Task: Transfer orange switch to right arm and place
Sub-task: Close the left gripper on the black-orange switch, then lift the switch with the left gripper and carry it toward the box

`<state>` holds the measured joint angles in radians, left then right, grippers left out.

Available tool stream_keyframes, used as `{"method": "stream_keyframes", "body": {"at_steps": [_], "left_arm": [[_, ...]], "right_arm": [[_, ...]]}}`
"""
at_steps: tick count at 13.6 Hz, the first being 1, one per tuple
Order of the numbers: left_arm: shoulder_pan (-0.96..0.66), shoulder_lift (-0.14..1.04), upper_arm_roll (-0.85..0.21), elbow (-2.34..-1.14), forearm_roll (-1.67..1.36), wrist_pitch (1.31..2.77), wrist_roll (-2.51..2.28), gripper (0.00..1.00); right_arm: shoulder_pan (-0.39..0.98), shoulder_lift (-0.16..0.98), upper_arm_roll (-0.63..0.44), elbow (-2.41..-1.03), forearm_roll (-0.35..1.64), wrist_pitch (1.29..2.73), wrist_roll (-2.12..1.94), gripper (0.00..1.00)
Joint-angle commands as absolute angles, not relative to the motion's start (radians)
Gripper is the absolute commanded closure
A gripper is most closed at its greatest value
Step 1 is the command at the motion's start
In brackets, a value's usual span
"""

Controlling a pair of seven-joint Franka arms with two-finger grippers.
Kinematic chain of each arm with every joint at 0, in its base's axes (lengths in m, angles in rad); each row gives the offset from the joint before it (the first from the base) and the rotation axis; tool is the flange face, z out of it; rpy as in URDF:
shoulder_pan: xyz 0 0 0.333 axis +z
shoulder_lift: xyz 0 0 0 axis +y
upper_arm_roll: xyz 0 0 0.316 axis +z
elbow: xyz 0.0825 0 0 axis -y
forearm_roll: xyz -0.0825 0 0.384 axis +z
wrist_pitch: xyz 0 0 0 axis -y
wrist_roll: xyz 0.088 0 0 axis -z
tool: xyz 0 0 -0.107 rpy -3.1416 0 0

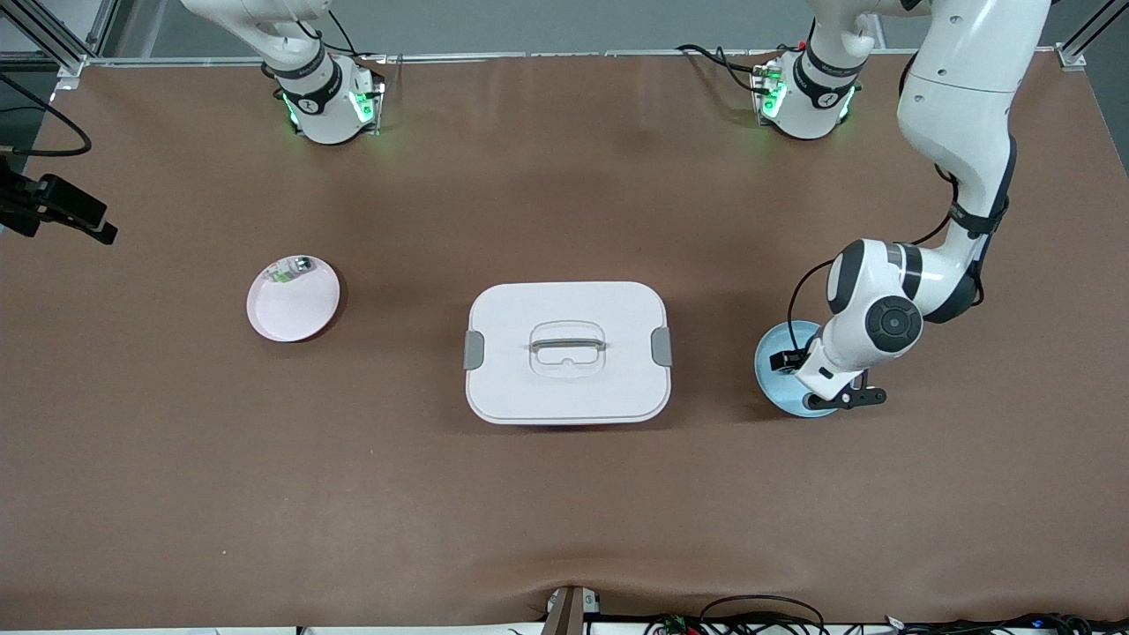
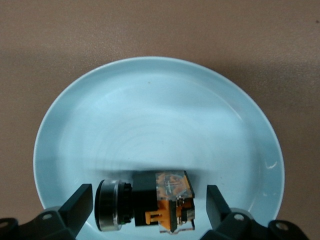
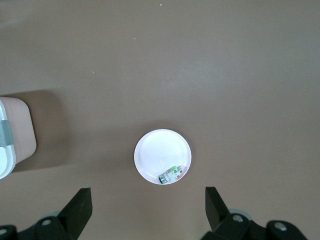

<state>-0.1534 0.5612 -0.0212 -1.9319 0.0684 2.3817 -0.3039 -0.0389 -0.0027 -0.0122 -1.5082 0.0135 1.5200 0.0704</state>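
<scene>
The orange switch [image 2: 150, 202] lies on its side on the pale blue plate [image 2: 150, 110], with a black body, a silver ring at one end and an orange and clear block at the other. My left gripper [image 2: 148, 207] is low over this plate [image 1: 769, 381] and open. Its fingers [image 2: 80, 205] straddle the switch lengthwise without gripping it. In the front view the left gripper [image 1: 788, 361] and wrist hide the switch. My right gripper [image 3: 148, 210] is open and empty, high above the table near the pink plate [image 3: 157, 150].
A white lidded box [image 1: 567, 351] with a handle stands mid-table between the plates. The pink plate [image 1: 295, 313], toward the right arm's end, holds a small green-and-clear part [image 1: 291, 269]. My black right gripper juts in at that table end.
</scene>
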Motion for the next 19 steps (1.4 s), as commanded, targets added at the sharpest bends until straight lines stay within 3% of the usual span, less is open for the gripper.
{"method": "stream_keyframes", "body": {"at_steps": [1, 6, 8, 15, 19], "left_arm": [[-0.147, 0.555, -0.026, -1.94, 0.089, 2.402, -0.324, 0.0], [-0.15, 0.557, -0.026, -1.947, 0.089, 2.404, -0.327, 0.51], [-0.15, 0.554, -0.025, -1.947, 0.089, 2.404, -0.327, 0.65], [-0.146, 0.457, -0.026, -1.931, 0.071, 2.278, -0.477, 0.66], [-0.152, 0.339, -0.037, -1.908, -0.006, 2.111, -0.707, 0.67]], "right_arm": [[-0.054, 0.003, -0.003, -1.482, 0.0, 1.506, 0.067, 0.0], [-0.049, 0.003, -0.002, -1.483, -0.002, 1.508, 0.069, 0.0], [-0.046, 0.003, -0.002, -1.482, -0.002, 1.512, 0.069, 0.0], [-0.048, 0.005, -0.002, -1.483, -0.017, 1.516, 0.069, 0.0], [-0.048, 0.005, 0.0, -1.482, -0.021, 1.52, 0.069, 0.0]]}}
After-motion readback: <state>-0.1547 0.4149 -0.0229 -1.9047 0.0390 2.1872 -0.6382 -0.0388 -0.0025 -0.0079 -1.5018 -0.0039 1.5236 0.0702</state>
